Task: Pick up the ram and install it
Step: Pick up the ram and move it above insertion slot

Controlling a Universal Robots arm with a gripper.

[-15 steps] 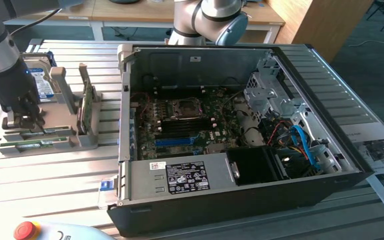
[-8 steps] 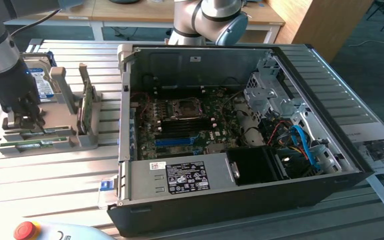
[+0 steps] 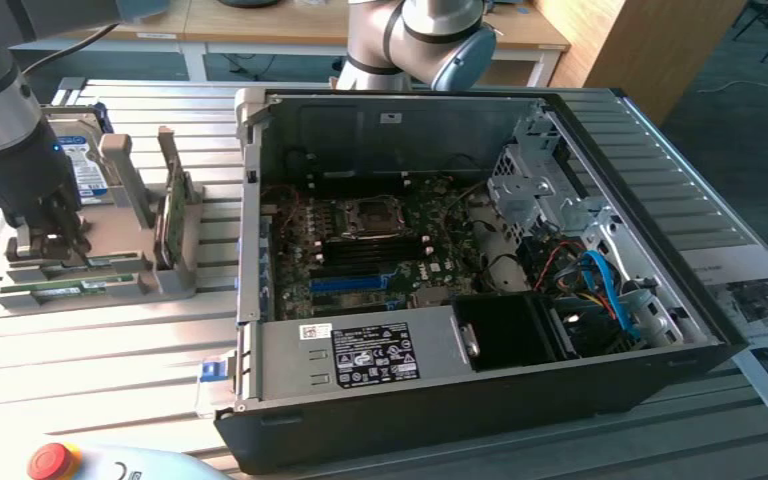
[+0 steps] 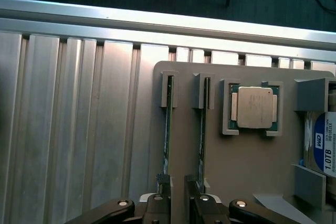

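Ram (image 3: 57, 291) on edge in an outer slot of the grey holder (image 3: 171, 282); claw (image 3: 40, 245) low over that holder, jaws apart and empty. From the wrist: ram (image 4: 167, 124) nearest the holder's edge, second stick (image 4: 202, 129) in the next slot, claw (image 4: 178, 203) just above both, gripping nothing. Best centred astride one stick, lowered straight, closed gently on its flat faces.

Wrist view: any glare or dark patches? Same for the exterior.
Wrist view: strong glare along the table's edge rail, background beyond it near black; the grey holder and the processor are evenly lit. Exterior view: sunlight washes out the table slats, while the computer case is shadowed inside.
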